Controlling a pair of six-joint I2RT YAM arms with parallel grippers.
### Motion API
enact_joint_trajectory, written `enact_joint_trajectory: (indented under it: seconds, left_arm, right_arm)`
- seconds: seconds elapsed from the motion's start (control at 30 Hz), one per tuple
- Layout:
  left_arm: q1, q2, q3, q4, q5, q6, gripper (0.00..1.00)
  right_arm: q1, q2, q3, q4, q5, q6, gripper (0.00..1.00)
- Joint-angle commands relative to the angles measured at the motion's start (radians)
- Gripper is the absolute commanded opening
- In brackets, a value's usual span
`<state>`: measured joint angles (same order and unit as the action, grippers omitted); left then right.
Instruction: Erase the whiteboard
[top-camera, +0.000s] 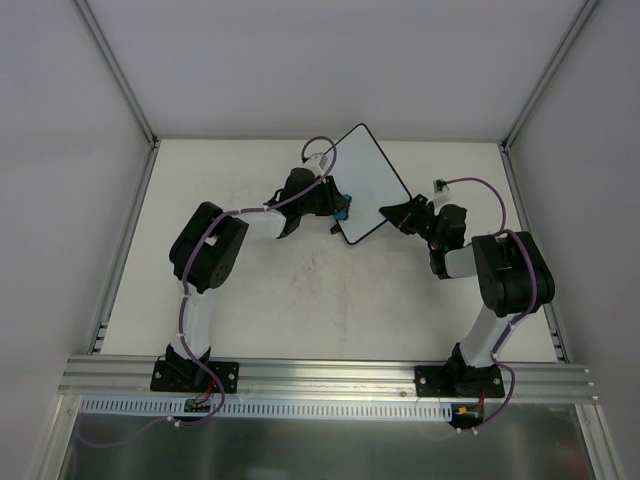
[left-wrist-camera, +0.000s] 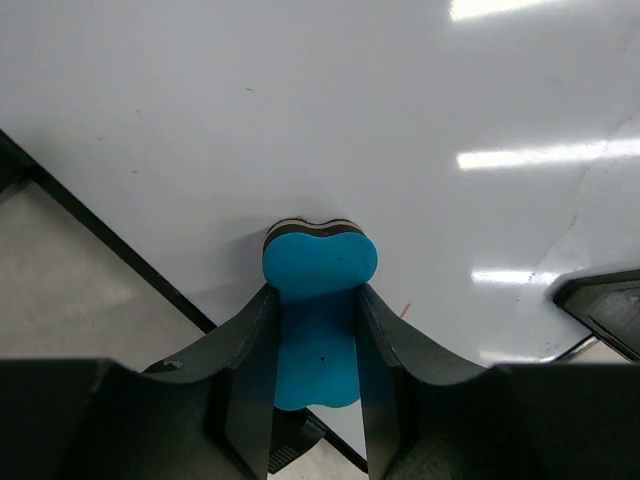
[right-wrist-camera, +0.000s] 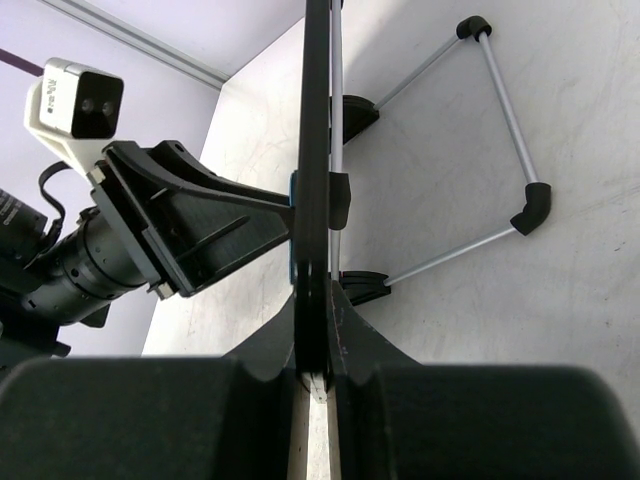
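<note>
- Top view: the whiteboard (top-camera: 372, 180) stands propped at an angle at the far middle of the desk (top-camera: 300, 310), between the two arms. The left claw (top-camera: 335, 207) meets its left face with a blue eraser (top-camera: 343, 209) in its grip. The right claw (top-camera: 400, 213) is at the board's near right corner. How each claw is set is hard to read from up here.
- Left wrist view: this shows the grip plainly. The left claw (left-wrist-camera: 316, 296) is closed narrowly on the bone-shaped blue eraser (left-wrist-camera: 318, 300), whose felt end presses on the whiteboard (left-wrist-camera: 350, 120). The surface looks almost clean, with one tiny red mark (left-wrist-camera: 405, 310) just right of the eraser. The black frame runs diagonally at lower left.
- Right wrist view: the whiteboard (right-wrist-camera: 315, 150) appears edge-on and upright, and the right claw (right-wrist-camera: 318, 345) is clamped tight on its frame. Only here does a wire stand (right-wrist-camera: 500, 150) show, resting on the desk (right-wrist-camera: 450, 320) behind the board. The left arm's wrist camera (right-wrist-camera: 75, 95) is on the other side.
</note>
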<state>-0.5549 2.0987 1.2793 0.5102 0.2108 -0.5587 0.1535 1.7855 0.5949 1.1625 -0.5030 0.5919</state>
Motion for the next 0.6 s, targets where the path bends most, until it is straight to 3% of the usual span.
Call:
enact_joint_trajectory:
  seconds: [0.0,0.57]
  left_arm:
    - [-0.091,-0.011,-0.043,0.02,0.119,0.028,0.0]
    - [-0.175,-0.031,-0.034,0.057,0.119,0.138,0.0]
  right_arm:
    - [0.003,0.006,0.032,0.089,-0.012,0.039,0.0]
    - [0.004,0.011,0.034,0.092,-0.014,0.043,0.0]
